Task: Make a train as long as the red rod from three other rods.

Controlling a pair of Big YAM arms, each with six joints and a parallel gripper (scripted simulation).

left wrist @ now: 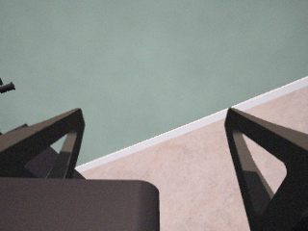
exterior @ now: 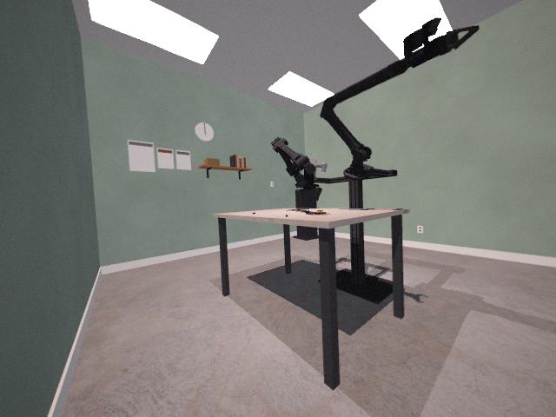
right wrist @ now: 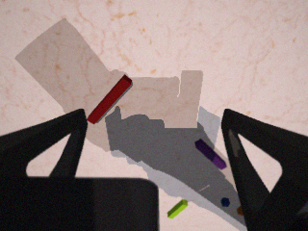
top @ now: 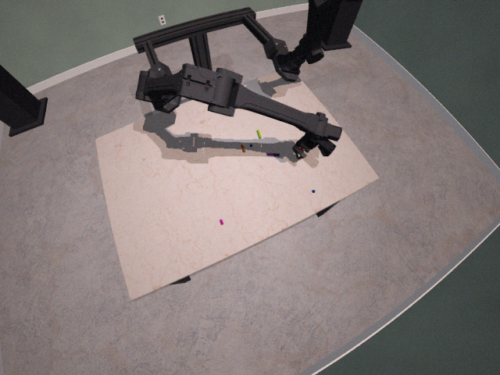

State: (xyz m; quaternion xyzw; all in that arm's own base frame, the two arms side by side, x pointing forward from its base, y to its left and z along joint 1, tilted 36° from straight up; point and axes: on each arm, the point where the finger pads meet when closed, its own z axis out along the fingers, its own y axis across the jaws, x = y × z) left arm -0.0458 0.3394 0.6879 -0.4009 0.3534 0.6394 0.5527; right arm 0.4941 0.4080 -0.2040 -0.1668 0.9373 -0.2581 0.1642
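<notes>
With its fingers apart, the right claw [top: 299, 152] [right wrist: 154, 116] hovers over the desk [top: 169, 201] [right wrist: 269, 43], partly hiding the red rod [top: 302, 149] [right wrist: 110, 100] near one fingertip in the top view, while beyond its other fingertip, the orange rod [top: 243, 148] [right wrist: 241, 211] is mostly cut off in the wrist view.

On the pale table [top: 173, 189] [exterior: 269, 217] lie red [top: 301, 149] [right wrist: 110, 99], purple [top: 273, 154] [right wrist: 210, 154], lime [top: 258, 133] [right wrist: 177, 209], orange [top: 243, 148] [right wrist: 241, 211], magenta [top: 221, 222] [exterior: 254, 213] and apparently two blue rods [top: 313, 191] [exterior: 286, 215].
</notes>
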